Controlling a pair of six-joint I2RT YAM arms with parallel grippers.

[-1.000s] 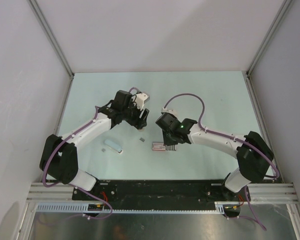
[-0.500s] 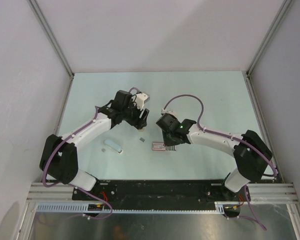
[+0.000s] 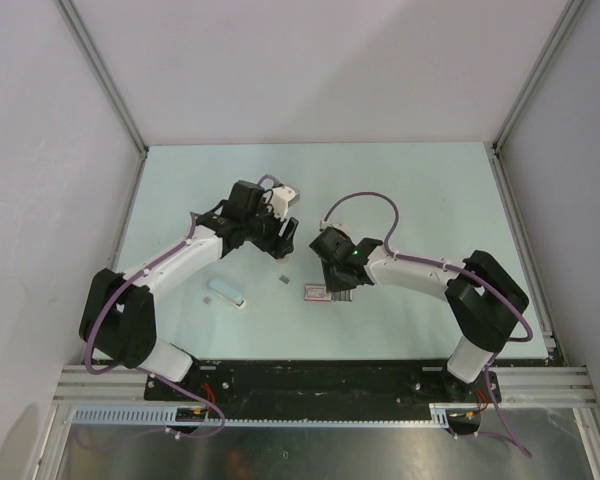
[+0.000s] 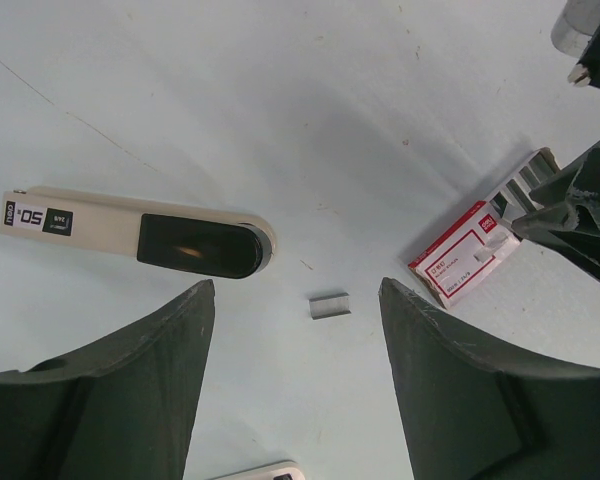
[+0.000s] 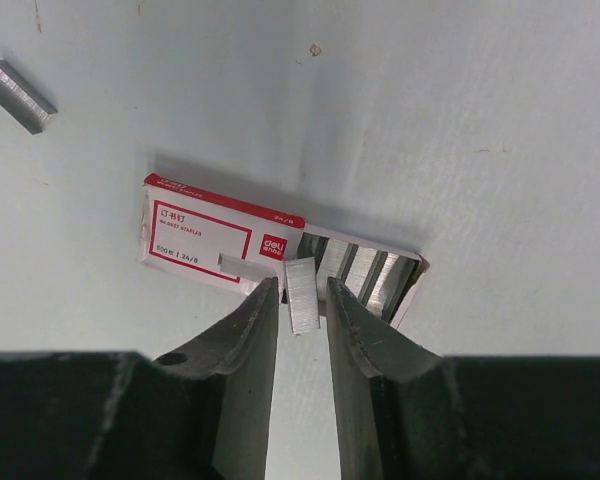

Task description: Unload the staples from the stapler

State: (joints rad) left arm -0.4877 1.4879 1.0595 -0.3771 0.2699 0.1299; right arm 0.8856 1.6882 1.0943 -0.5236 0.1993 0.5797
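Strip (image 5: 302, 302) on box (image 5: 205, 232) edge, tool (image 5: 302, 286) astride

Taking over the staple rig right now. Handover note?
Left gripper: open, empty, hovering over a loose strip on the table.
Right gripper: jaws slightly apart around a second strip lying at the open end of the box; it does not look pinched.
Stapler: flat on the table, left of the loose strip, neither arm touching it.
Done: three strips lie outside the stapler.
Left: can't see whether the stapler holds more. Check it, then probably box the loose strips.
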